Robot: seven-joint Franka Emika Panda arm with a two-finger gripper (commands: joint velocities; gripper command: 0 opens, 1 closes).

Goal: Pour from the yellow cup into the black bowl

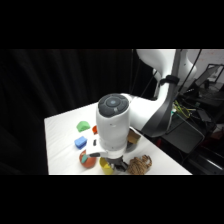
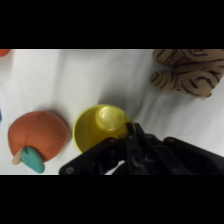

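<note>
The yellow cup (image 2: 92,131) stands upright on the white table, with nothing lying inside it. My gripper (image 2: 128,139) is right at the cup's rim, and its black linkage covers the rim's near edge. From the side, the cup (image 1: 105,164) shows at the table's front edge, just under the gripper (image 1: 116,165), which comes down from above. The black bowl is hidden from both views.
An orange-red round toy (image 2: 40,132) with a teal piece lies close beside the cup. A striped tiger plush (image 2: 187,70) lies on the cup's other side. Green (image 1: 83,126), blue (image 1: 80,142) and red (image 1: 94,130) toys sit farther back on the table (image 1: 60,130).
</note>
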